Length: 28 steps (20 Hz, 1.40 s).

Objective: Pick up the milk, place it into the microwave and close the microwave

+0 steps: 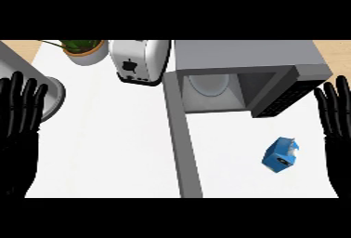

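Blue milk carton (280,155) untouched near counter's (109,139) right edge, microwave (240,79) door (184,144) open, both hands (21,111) (336,116) flat, empty.

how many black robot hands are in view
2: the left black hand at the view's left edge, the right black hand at the right edge, both open, fingers up.

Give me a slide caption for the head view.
Both hands open at the edges, left and right; blue milk carton lies before the open microwave.
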Motion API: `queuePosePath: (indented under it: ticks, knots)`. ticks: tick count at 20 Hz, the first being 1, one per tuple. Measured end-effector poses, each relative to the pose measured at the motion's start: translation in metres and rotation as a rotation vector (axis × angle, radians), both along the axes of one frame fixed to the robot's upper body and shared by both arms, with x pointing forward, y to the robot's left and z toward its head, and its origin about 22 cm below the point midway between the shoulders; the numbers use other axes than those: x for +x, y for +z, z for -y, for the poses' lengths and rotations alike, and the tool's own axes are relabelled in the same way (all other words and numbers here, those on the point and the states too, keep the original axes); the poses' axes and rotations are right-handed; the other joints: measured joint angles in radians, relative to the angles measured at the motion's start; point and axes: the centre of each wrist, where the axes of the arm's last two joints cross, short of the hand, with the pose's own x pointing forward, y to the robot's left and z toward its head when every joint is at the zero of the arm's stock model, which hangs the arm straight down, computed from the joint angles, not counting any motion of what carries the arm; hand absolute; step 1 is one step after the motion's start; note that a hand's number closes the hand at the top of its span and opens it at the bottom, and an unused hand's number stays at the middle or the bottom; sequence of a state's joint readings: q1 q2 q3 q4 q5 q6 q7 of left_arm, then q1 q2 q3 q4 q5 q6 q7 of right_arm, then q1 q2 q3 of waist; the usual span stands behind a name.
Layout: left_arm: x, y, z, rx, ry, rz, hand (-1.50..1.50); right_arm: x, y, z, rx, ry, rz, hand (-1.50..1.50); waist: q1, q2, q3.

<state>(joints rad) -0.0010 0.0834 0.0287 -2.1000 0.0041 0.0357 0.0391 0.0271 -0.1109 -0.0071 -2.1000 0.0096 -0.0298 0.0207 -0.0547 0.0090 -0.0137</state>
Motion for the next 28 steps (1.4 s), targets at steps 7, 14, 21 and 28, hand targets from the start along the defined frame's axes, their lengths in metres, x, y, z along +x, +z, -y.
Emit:
queuePosePath:
  ticks: [7,14,21,28]
  knots:
    - [0.001,0.001,0.002,0.015,-0.031,-0.010,-1.50,0.011,0.009,0.004,-0.077,-0.090,-0.047,-1.50,0.047,-0.007,0.011]
    - [-0.016,-0.009,0.003,-0.049,0.000,-0.078,-1.50,0.011,0.013,0.004,-0.007,-0.119,-0.124,-1.50,0.055,-0.009,0.013]
    - [-0.045,-0.004,0.011,-0.054,0.009,-0.088,-1.50,0.010,-0.004,0.015,-0.005,-0.165,-0.181,-1.50,0.057,-0.010,0.014]
    - [-0.065,-0.007,0.012,-0.059,0.007,-0.093,-1.50,0.009,-0.034,0.032,-0.025,-0.203,-0.244,-1.50,0.058,-0.010,0.014]
